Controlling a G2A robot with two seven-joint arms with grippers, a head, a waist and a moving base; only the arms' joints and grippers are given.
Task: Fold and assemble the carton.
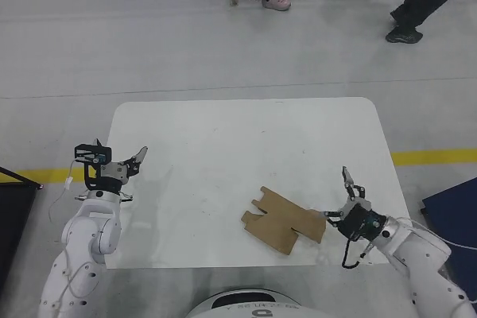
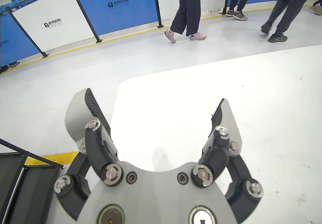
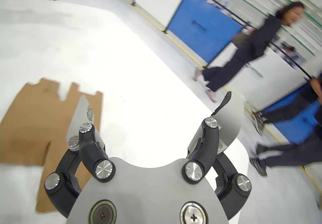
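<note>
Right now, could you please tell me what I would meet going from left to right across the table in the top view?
left gripper, open → carton, lying flat and unfolded → right gripper, open, just beside the carton's right end

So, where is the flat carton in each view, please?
Top view: carton flat near the table's near edge, beside the right gripper.
Left wrist view: left gripper at the table's edge.
Right wrist view: carton partly behind the right gripper.
Shared landmark: the white table.
</note>
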